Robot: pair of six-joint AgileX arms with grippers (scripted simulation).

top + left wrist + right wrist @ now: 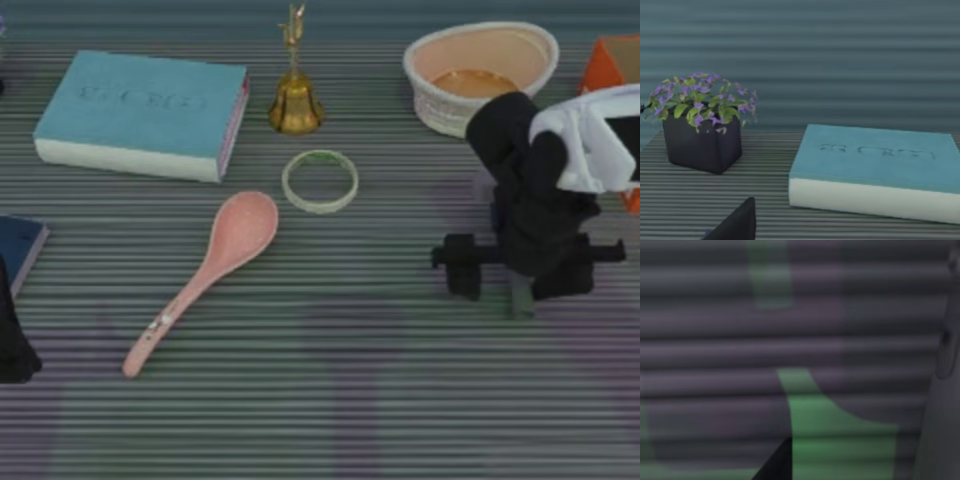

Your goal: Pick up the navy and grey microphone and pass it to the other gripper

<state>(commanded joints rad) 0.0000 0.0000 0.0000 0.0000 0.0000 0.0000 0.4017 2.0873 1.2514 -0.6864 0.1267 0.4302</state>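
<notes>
Right claw [518, 285] down at the desk's [330, 400] three o'clock.
Grasp step, I judge; microphone [520, 298] barely visible, grip unclear; next, lift toward nine o'clock.

We get flat, even, dim-ish light in the top view, no clear source. Soft faint shadows sit under the spoon [203, 279] and the bell [295, 100]; no glare on the striped table [330, 400]. Our left wrist view is softly lit, with the book [875, 170] slightly soft. Our right wrist view is heavily blurred close-up, stripes smeared, nothing in focus.
</notes>
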